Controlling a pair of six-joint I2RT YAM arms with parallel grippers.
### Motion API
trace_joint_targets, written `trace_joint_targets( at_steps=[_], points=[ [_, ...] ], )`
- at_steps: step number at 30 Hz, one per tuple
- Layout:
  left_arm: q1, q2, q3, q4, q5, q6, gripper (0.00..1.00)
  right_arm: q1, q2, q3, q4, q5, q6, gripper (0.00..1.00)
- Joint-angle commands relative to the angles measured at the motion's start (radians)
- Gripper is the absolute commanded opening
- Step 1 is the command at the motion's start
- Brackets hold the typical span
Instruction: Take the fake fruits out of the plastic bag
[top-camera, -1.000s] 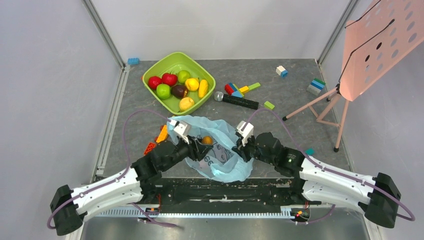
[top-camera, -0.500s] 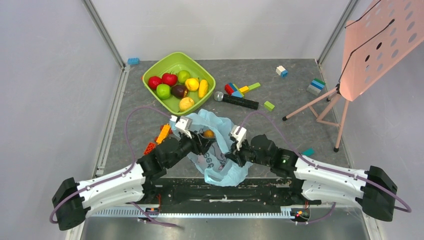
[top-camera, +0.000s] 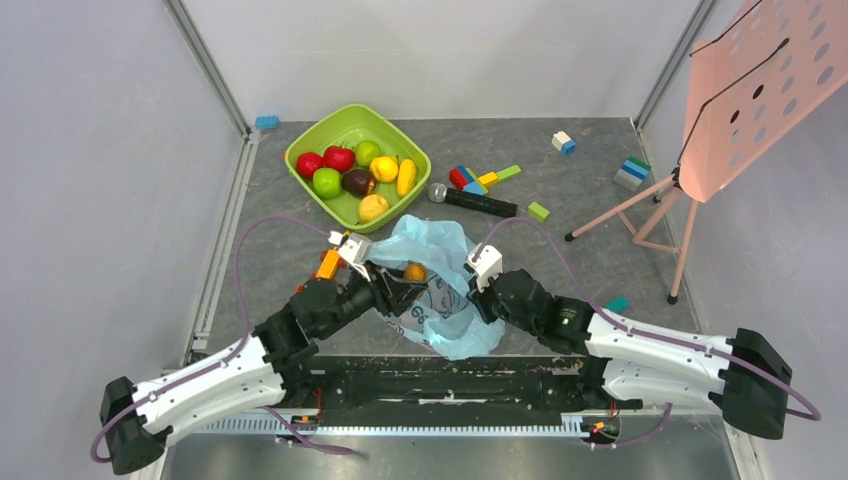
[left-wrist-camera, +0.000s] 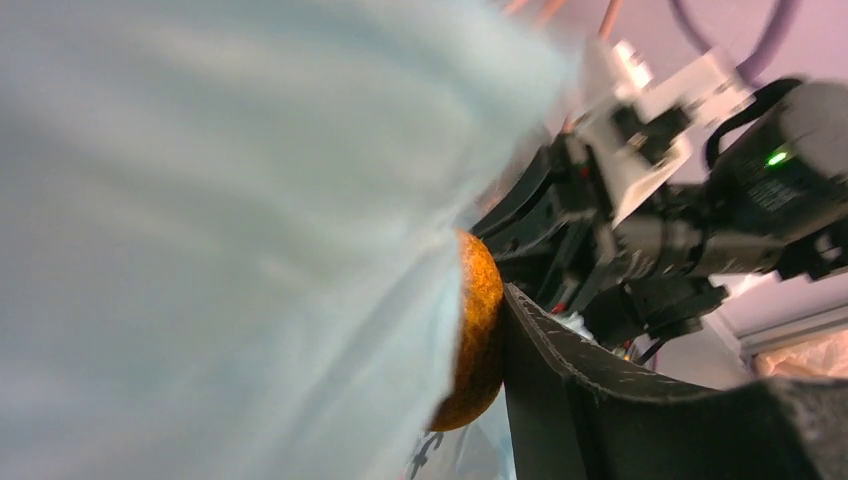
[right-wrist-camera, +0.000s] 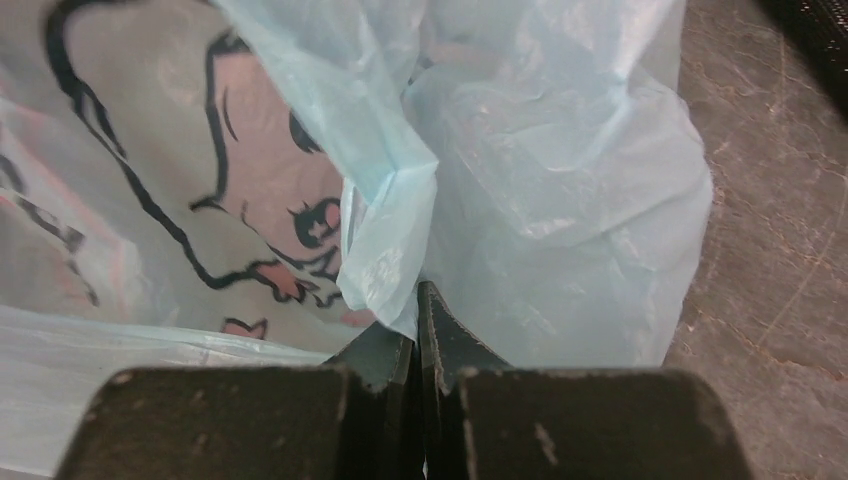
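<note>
right wrist: we are pinching a fold of the bag (right-wrist-camera: 560, 200) with the right tool (right-wrist-camera: 418, 300) fully closed. the left tool (top-camera: 402, 283) is touching the orange (left-wrist-camera: 478, 330) at the bag's mouth, above the counter (top-camera: 600, 200); we cannot tell its grip. next, we are likely needing to lift the orange clear.

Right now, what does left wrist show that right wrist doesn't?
Left wrist only: an orange fruit pressed against one left pincer finger, with the other finger hidden by plastic, and the right arm behind. Right wrist only: the right pincer shut on a fold of plastic, a pig print, and bare table. Both: the blue bag, close up and filling most of the view.
</note>
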Motion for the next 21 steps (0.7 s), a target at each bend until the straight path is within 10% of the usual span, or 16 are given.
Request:
trace_joint_targets(
  at_steps=[1, 12, 21],
  points=[
    [0.002, 0.017, -0.112, -0.014, 0.0, 0.01, 0.57, 0.005, -0.051, 0.017, -0.009, 0.053, -0.006, 0.02],
    [0.0, 0.278, -0.256, 0.187, -0.097, 0.012, 0.56, 0.006, -0.045, -0.012, 0.016, -0.002, -0.028, 0.02],
    [0.0, 0.287, -0.242, 0.181, -0.101, 0.016, 0.8, 0.021, -0.017, -0.023, 0.039, -0.038, -0.025, 0.03]
  ],
)
